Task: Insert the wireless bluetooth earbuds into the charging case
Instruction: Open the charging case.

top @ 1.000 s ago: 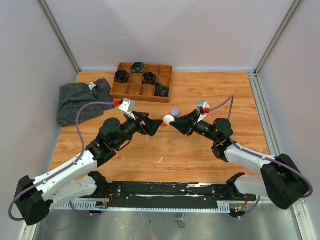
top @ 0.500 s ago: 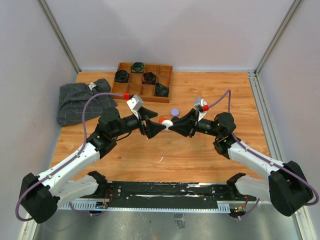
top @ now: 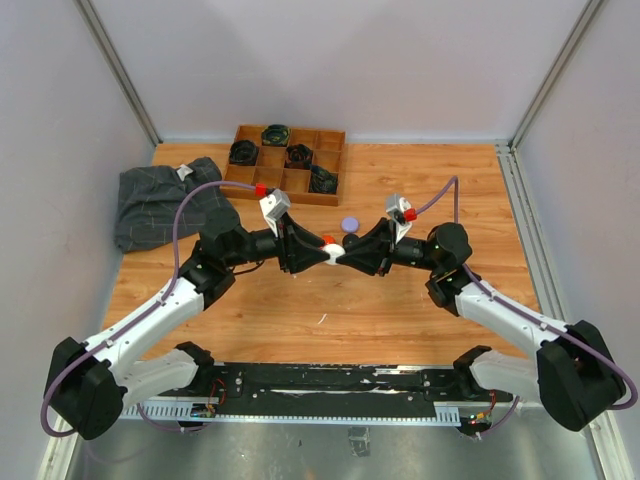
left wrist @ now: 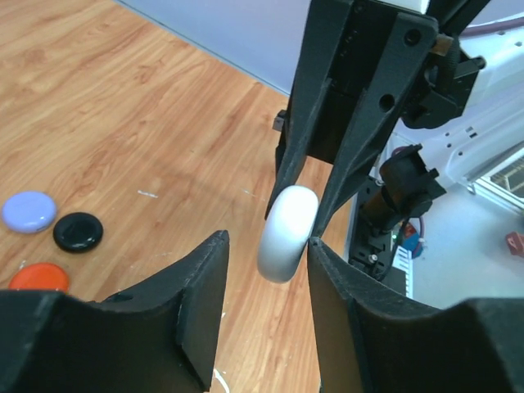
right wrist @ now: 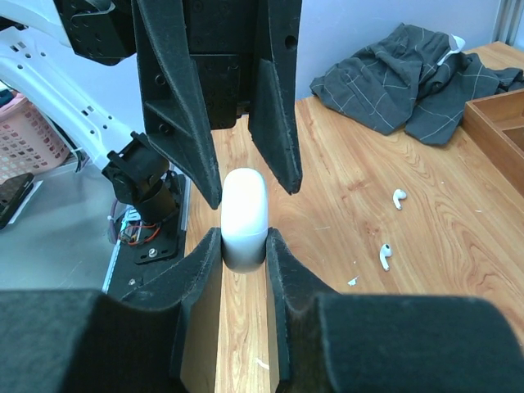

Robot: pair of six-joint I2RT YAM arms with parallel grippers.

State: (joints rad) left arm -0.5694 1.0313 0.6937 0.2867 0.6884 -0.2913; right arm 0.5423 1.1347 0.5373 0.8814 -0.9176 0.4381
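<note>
White charging case [top: 334, 251] held mid-air, centre of top view; no earbuds [right wrist: 399, 197] in it yet.
Left gripper [left wrist: 266, 243] straddles it, gap on one side, unclamped; right gripper [right wrist: 244, 241] clenched on it. Two white ones lie loose on table [right wrist: 458, 246], right side of right-wrist view.

The charging case [right wrist: 244, 214] in the right tool [right wrist: 244, 246] was smooth, softly glossy white plastic. That tool's fingers [right wrist: 196, 286] were matt black plastic, finely grainy. Beyond them, the worktop [right wrist: 344, 164] was satin wood grain, the earbuds [right wrist: 399, 197] glossy white, the cloth [right wrist: 409, 74] soft grey weave.
</note>
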